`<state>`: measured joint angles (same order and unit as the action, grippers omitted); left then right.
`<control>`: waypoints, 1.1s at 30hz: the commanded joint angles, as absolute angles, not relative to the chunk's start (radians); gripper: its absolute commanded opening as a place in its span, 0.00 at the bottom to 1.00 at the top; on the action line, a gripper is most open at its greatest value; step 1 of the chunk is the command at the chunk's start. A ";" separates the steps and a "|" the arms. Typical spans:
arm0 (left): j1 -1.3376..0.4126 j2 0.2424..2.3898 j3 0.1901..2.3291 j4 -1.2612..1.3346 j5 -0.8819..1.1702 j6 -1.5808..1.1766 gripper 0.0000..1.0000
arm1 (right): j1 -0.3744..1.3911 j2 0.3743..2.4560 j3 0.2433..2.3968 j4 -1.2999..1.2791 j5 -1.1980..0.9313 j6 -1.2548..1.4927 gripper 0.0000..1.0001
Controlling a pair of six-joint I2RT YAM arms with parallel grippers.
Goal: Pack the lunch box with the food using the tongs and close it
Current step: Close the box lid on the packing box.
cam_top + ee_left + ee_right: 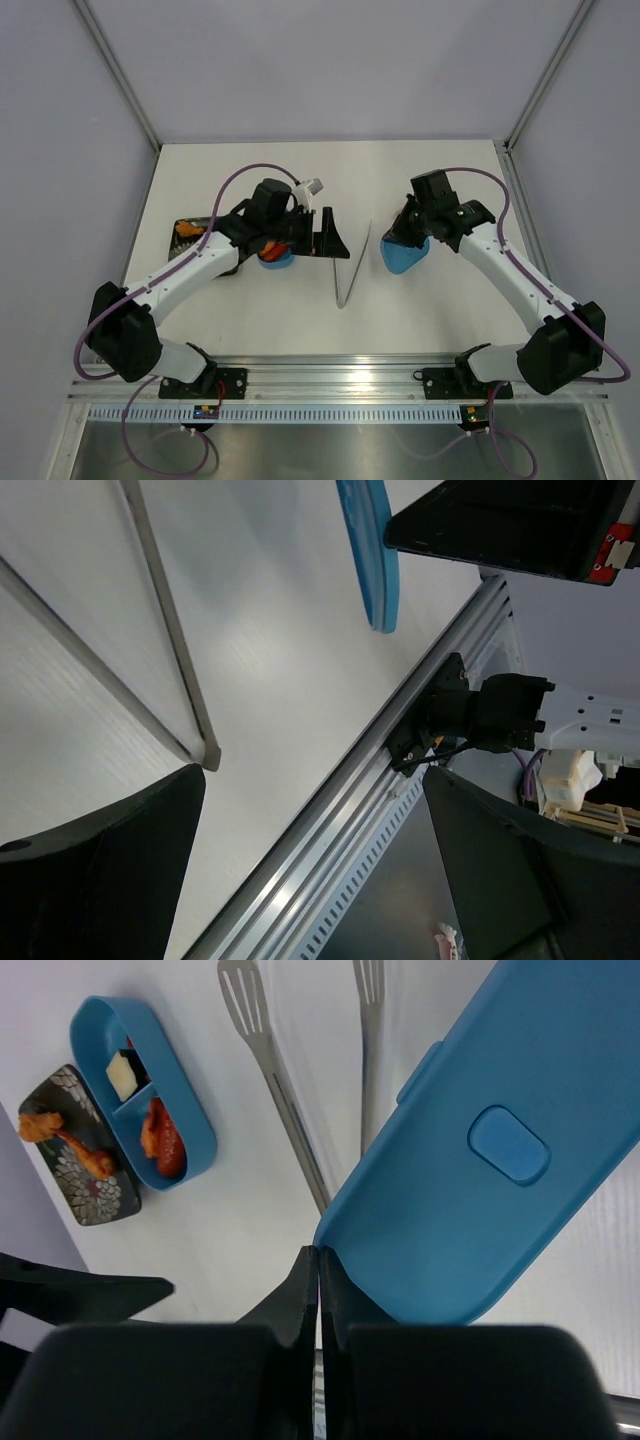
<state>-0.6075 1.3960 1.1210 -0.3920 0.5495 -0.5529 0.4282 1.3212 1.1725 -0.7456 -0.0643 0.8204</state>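
Observation:
The blue lunch box (150,1100) lies open on the table, with a cream piece (122,1073) in one compartment and a red sausage (166,1142) in the other. From above, my left arm covers most of the lunch box (276,260). The silver tongs (352,268) lie in a narrow V on the table between the arms; their arms (172,630) also show in the left wrist view. My left gripper (325,236) hangs open and empty just left of the tongs. My right gripper (319,1251) is shut on the rim of the flat blue lid (480,1160), held tilted above the table.
A dark patterned plate (100,1198) left of the lunch box carries an orange food piece (70,1140). The lid (370,550) shows edge-on from the left wrist. The aluminium rail (340,375) runs along the near table edge. White walls enclose the back and both sides.

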 commanded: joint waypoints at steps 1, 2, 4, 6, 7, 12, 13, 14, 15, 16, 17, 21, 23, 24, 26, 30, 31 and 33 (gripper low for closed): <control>-0.636 1.416 1.108 -0.215 0.620 -0.626 0.95 | 0.434 1.353 1.246 -0.710 -0.120 0.919 0.00; -0.643 1.431 1.111 -0.195 0.620 -0.632 0.95 | 0.434 1.361 1.258 -0.706 -0.129 0.928 0.00; -0.666 1.451 1.138 -0.184 0.612 -0.646 0.96 | 0.434 1.380 1.270 -0.690 -0.155 0.953 0.00; -0.692 1.489 1.178 -0.187 0.611 -0.644 0.96 | 0.436 1.400 1.287 -0.680 -0.178 0.966 0.00; -0.701 1.502 1.189 -0.192 0.600 -0.641 0.96 | 0.434 1.407 1.292 -0.673 -0.186 0.972 0.00; -0.726 1.562 1.226 -0.196 0.529 -0.649 0.96 | 0.434 1.422 1.308 -0.649 -0.238 0.995 0.00; -0.726 1.565 1.229 -0.187 0.500 -0.653 0.94 | 0.436 1.420 1.307 -0.646 -0.241 0.999 0.00; -0.727 1.568 1.232 -0.184 0.491 -0.658 0.93 | 0.436 1.419 1.307 -0.643 -0.245 1.002 0.00; -0.726 1.578 1.239 -0.183 0.485 -0.661 0.92 | 0.436 1.413 1.307 -0.638 -0.253 1.009 0.00; -0.727 1.582 1.244 -0.181 0.477 -0.663 0.90 | 0.434 1.411 1.307 -0.637 -0.253 1.012 0.00; -0.727 1.586 1.256 -0.181 0.469 -0.664 0.89 | 0.434 1.408 1.312 -0.638 -0.253 1.014 0.00; -0.733 1.605 1.281 -0.198 0.451 -0.657 0.86 | 0.434 1.410 1.321 -0.635 -0.261 1.022 0.00; -0.738 1.611 1.284 -0.199 0.436 -0.655 0.84 | 0.436 1.411 1.318 -0.630 -0.270 1.029 0.00; -0.744 1.615 1.290 -0.202 0.428 -0.655 0.83 | 0.436 1.414 1.316 -0.624 -0.278 1.034 0.00; -0.750 1.618 1.295 -0.202 0.413 -0.657 0.80 | 0.434 1.414 1.315 -0.615 -0.285 1.046 0.00; -0.764 1.632 1.302 -0.207 0.397 -0.658 0.74 | 0.434 1.411 1.318 -0.606 -0.301 1.055 0.00; -0.765 1.631 1.304 -0.212 0.387 -0.657 0.73 | 0.434 1.411 1.319 -0.606 -0.302 1.057 0.00; -0.770 1.632 1.304 -0.216 0.377 -0.650 0.68 | 0.434 1.410 1.319 -0.603 -0.310 1.063 0.00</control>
<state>-0.7609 1.6241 1.2633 -0.2390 0.4183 -0.6605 0.4294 1.4250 1.2697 -0.6472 -0.2649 1.0389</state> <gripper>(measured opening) 0.714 0.010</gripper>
